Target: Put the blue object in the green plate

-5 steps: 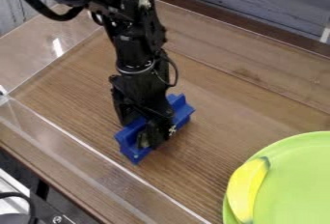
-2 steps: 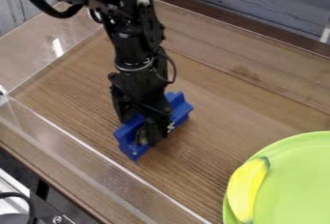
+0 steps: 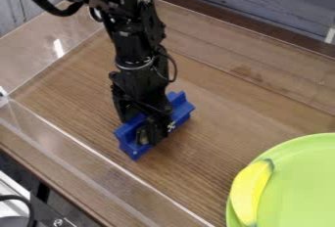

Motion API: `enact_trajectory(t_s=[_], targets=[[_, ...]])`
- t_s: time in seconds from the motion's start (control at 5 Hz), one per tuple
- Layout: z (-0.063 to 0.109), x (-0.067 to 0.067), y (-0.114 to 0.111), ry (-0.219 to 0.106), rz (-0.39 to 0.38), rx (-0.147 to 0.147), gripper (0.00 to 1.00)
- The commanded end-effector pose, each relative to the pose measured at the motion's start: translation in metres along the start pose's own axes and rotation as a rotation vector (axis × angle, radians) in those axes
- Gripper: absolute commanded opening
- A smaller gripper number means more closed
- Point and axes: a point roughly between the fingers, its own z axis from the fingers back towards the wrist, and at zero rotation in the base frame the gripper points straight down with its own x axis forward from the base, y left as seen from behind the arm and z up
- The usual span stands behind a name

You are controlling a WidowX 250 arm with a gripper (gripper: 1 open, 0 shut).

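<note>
Camera view: the black robot arm (image 3: 128, 35) reaches down from the upper left, its claw (image 3: 147, 127) right at the blue object (image 3: 155, 127). The claw's dark parts cover the middle of the block, so I cannot tell whether it is gripping the block or how far apart its fingers are. Both ends of the block show past the claw, one toward the lower left and the other toward the upper right, so it lies diagonally in the picture. It is on the wooden surface (image 3: 222, 99), well apart from the green plate (image 3: 309, 177). That plate sits at the lower right, partly cut off by the picture's edge. A yellow banana-like item (image 3: 250, 191) lies in the plate, along its left side. Behind the surface, grey boards (image 3: 249, 11) run across the top.
</note>
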Motion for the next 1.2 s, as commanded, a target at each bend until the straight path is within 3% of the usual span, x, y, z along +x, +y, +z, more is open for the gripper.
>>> enact_trajectory(t_s=[0.0, 1.0], targets=[[0.0074, 0.0079, 0.0071, -0.031, 0.005, 0.013, 0.0], [0.011, 0.0143, 0.0168, -0.041, -0.008, 0.017, 0.0]])
